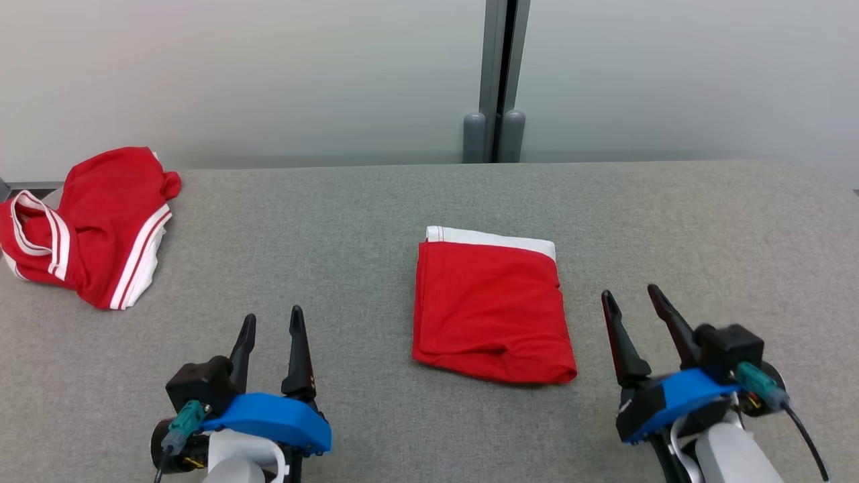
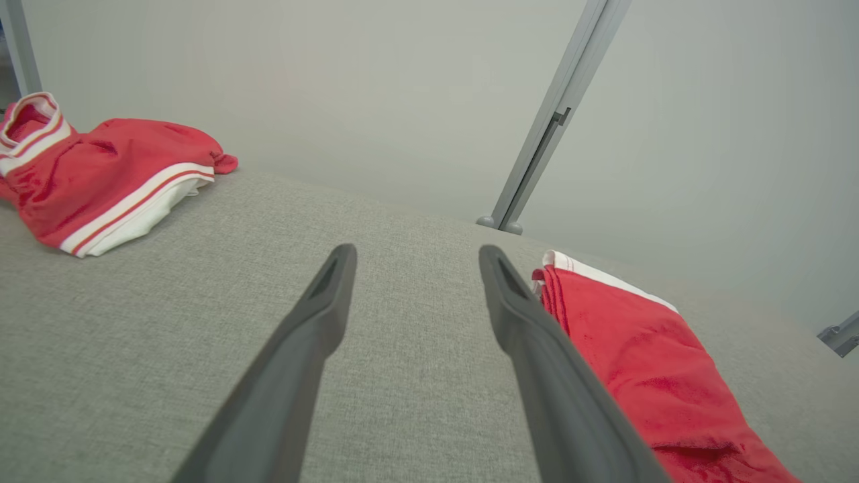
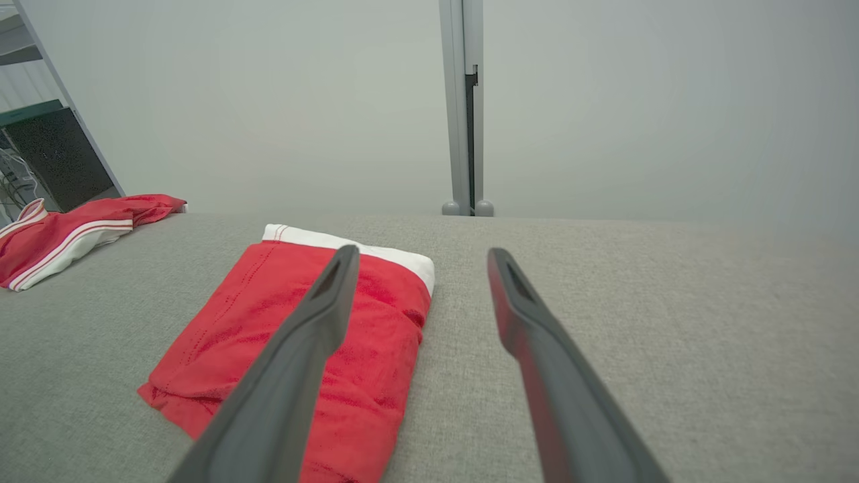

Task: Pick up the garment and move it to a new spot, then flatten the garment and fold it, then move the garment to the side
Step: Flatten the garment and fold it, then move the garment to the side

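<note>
Nearest in the head view, the left gripper (image 1: 272, 312) sits at lower left and the right gripper (image 1: 629, 290) at lower right. Each is backed by a blue cover (image 1: 268, 419) and a teal plug (image 1: 184, 417). Both claws stand apart and hold nothing, over the grey table (image 1: 349, 221). The left wrist view shows bare weave between the tips of the left gripper (image 2: 417, 249), and the right wrist view shows the same for the right gripper (image 3: 423, 249).

A little farther, between the two, lies the garment (image 1: 490, 312). It is folded into a flat red rectangle near the table's middle, with a white band along its far edge and a rounded fold along its near edge. It touches neither gripper and lies closer to the right one.

In the left wrist view the garment (image 2: 644, 362) runs along the right-hand finger, which overlaps its edge in the picture. In the right wrist view the left-hand finger crosses the garment (image 3: 235, 335), and a line of stitching shows along its left hem.

Farther still, at the table's far left corner, a heap (image 1: 100, 221) of red cloth with white stripes lies crumpled, well apart from the garment. The left wrist view shows the heap (image 2: 114, 174) with a striped opening standing up; in the right wrist view it (image 3: 60, 235) looks low and flat.

Behind the table rises a pale wall (image 1: 268, 74) with a grey post (image 1: 500, 80) on two rounded feet. The right wrist view has a dark panel (image 3: 60, 154) at its left edge, and the left wrist view a grey bracket (image 2: 839, 333) at its right edge.
</note>
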